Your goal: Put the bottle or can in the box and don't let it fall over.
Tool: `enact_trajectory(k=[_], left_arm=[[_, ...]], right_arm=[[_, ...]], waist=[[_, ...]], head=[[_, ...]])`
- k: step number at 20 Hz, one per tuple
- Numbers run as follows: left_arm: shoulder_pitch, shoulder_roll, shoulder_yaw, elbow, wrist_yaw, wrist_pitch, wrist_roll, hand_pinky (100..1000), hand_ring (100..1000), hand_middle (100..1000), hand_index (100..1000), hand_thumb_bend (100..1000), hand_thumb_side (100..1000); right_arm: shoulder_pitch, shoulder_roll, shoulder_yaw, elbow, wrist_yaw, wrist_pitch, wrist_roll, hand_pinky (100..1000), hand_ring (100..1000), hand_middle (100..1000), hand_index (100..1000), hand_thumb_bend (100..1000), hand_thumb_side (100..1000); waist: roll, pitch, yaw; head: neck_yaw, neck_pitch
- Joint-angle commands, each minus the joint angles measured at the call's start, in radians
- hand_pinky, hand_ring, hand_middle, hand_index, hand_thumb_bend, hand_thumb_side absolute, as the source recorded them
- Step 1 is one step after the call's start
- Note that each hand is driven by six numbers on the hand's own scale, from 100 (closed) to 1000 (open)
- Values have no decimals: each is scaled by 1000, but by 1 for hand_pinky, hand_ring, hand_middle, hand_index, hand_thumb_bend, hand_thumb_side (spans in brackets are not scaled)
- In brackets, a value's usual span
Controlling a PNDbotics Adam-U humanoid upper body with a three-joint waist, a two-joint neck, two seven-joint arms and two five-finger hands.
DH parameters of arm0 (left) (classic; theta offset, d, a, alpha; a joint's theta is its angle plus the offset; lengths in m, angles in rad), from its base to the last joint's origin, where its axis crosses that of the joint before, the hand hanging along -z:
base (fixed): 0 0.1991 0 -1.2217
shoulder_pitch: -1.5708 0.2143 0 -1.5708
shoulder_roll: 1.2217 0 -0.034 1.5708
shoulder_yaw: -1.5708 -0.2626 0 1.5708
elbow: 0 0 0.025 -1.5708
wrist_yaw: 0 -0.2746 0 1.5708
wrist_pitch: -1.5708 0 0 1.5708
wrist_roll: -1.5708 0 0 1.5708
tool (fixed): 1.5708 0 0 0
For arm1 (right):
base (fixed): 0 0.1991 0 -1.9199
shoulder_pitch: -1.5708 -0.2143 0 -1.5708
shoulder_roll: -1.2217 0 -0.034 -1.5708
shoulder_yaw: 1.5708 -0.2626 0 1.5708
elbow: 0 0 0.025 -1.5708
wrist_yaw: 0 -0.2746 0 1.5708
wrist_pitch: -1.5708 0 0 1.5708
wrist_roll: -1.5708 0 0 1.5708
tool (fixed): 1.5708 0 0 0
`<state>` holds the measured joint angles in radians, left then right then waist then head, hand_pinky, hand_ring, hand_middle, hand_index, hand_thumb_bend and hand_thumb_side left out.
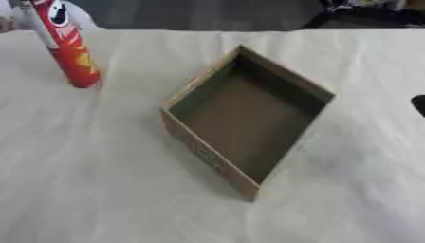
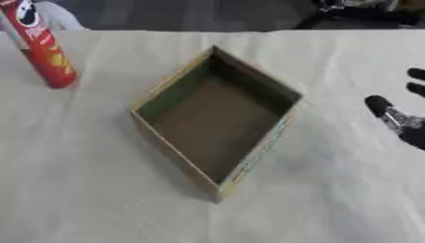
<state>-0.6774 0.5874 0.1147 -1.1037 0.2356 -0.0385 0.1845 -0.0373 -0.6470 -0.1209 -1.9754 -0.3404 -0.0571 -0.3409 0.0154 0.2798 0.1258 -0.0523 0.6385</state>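
Note:
A tall red can (image 1: 66, 45) with a white face logo stands upright on the white-covered table at the far left. An open cardboard box (image 1: 249, 116) sits turned diamond-wise in the middle, its brown floor bare. My right hand (image 2: 398, 118) enters from the right edge in the right eye view, black with a silver joint, its fingers spread and straight, apart from the box and holding nothing. In the left eye view only a dark tip of a finger (image 1: 419, 104) shows. My left hand is not in any view.
A white cloth (image 1: 99, 180) covers the table, whose far edge (image 1: 207, 30) runs along the top. Beyond it lie a dark floor and dark objects (image 2: 357, 12) at the upper right.

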Motion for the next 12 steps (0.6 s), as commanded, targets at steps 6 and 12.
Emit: enact_trajectory(k=[6, 12], left_arm=[[-80, 24, -15, 32, -59, -3, -29, 831, 748, 662, 788, 648, 279], [-142, 10, -25, 71, -106, 2, -29, 848, 769, 664, 788, 657, 261]], right_arm=[[-17, -33, 0, -25, -9, -1, 10, 827, 827, 938, 871, 643, 107], [-28, -34, 7, -25, -13, -1, 18, 827, 827, 937, 870, 642, 105]], waist=[[0, -7, -12], [-3, -4, -23]], head=[[8, -33], [18, -39]])
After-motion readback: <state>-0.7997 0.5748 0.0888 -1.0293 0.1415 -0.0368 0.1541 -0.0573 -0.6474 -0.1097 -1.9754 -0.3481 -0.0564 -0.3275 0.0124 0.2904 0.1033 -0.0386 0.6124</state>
